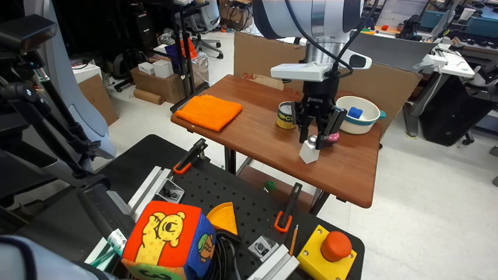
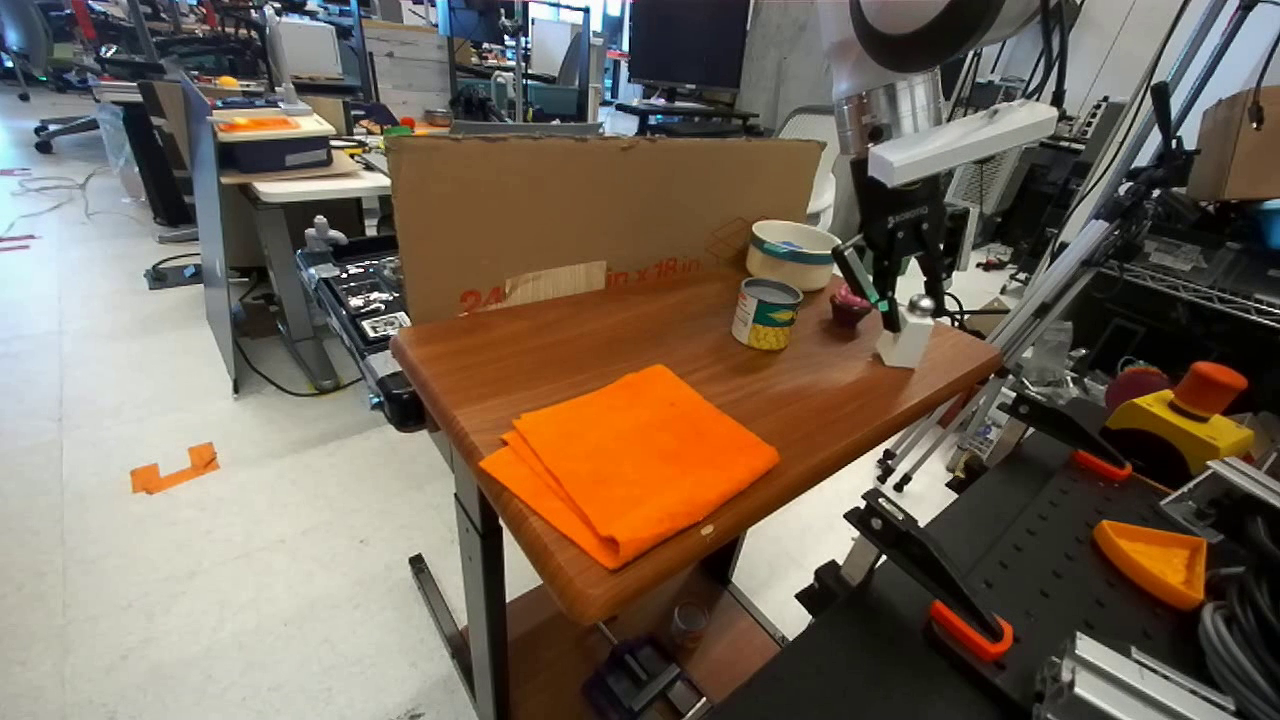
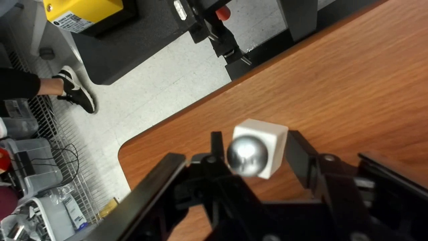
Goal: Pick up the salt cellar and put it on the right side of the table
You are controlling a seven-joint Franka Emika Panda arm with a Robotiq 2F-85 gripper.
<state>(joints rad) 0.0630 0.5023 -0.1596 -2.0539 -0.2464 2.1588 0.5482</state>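
Your black two-fingered gripper (image 1: 311,142) straddled the small white, silver-domed salt cellar (image 2: 905,343), its fingers apart.
The salt cellar stood near an edge of the reddish-brown wooden table (image 1: 256,136); one finger looked closer in the wrist view, so uneven closing risked tipping it; a stray sideways move risked bumping the pink-topped cupcake-like object (image 2: 849,304) nearby.

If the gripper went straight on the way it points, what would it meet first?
Probably the salt cellar, between the open fingers; if they slip past, the table. Depth there is unclear.
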